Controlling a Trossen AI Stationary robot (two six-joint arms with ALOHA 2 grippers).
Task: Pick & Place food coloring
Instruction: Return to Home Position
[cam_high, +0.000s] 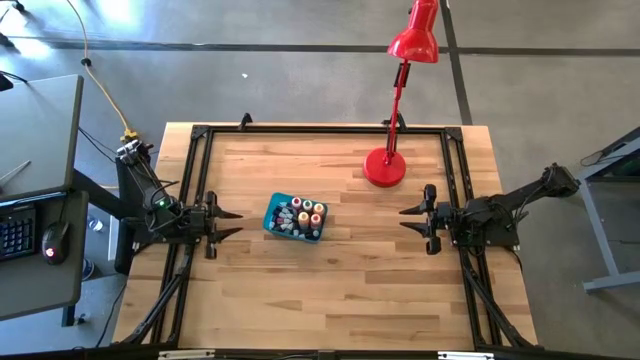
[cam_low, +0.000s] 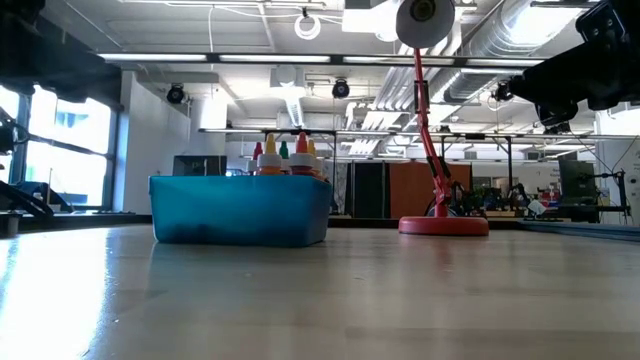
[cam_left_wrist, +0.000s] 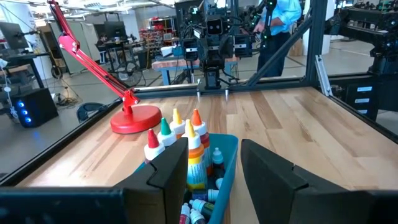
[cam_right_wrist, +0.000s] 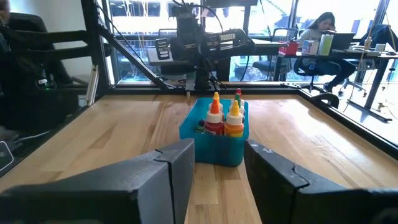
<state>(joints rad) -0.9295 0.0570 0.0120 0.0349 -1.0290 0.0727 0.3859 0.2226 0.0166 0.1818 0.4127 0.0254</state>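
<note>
So, the food coloring bottles all sit inside the blue bin, a bit left of the middle of the table. The taller ones stand upright, long axis vertical, pointed caps up, with yellow, orange, red and green tips poking above the rim. A few small ones lie tipped over on the bin floor. The left gripper and right gripper hover on either side of the bin, facing it, fingers spread apart, holding nothing.

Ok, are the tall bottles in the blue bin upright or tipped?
Upright: the tall bottles stand with pointed caps up, above the rim of the blue bin.
</note>
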